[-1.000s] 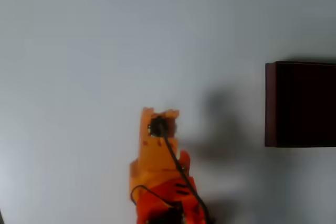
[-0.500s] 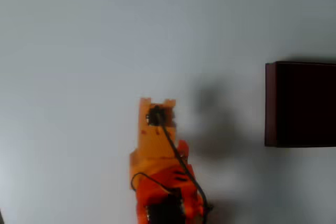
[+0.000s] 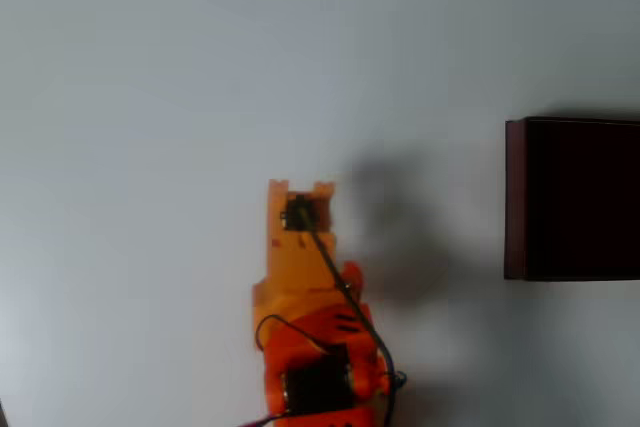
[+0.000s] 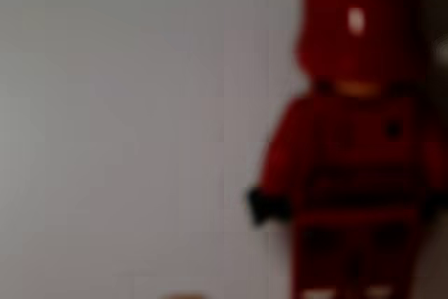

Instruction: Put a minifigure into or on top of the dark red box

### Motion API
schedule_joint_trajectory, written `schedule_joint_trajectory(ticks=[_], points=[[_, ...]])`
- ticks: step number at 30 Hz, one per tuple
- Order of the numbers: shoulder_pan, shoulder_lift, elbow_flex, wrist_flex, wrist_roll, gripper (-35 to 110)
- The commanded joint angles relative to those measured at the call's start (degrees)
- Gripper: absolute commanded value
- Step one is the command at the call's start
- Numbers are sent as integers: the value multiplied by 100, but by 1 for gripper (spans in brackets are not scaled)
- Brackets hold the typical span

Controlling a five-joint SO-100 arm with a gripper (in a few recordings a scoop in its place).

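Pale grey-white, the table [image 3: 150, 77] spreads plain and matte across the overhead view, with a soft shadow lying on it just to the right of the arm. An orange arm [image 3: 305, 347] reaches up from the bottom edge, a black cable running along its back. Its end effector [image 3: 300, 192] points toward the top of the picture and sits near the middle, a little left of centre; from above, the orange housing hides the fingers, so I cannot tell whether they are spread or closed.

At the right edge of the overhead view stands the dark red box [image 3: 514, 197], its thin maroon left wall showing beside a nearly black interior. Part of it is cut off by the picture's edge. It lies well apart from the end effector, off to the right and at about the same height in the picture.

Seen from the wrist view, the minifigure [image 4: 353, 152] stands upright on the right side, very close to the lens and badly blurred. It is red all over, with a rounded head, a blocky torso, dark hands and legs that run off the bottom edge. Behind it is only the pale table surface. Whether anything grips it is not visible.
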Motion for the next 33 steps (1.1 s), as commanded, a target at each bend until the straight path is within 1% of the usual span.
schedule_joint_trajectory(ticks=[1,26,33], points=[[44,149,141,-88,-18,27],[-79,-387,369,-800,193,24],[-70,-360,422,-853,158,17]])
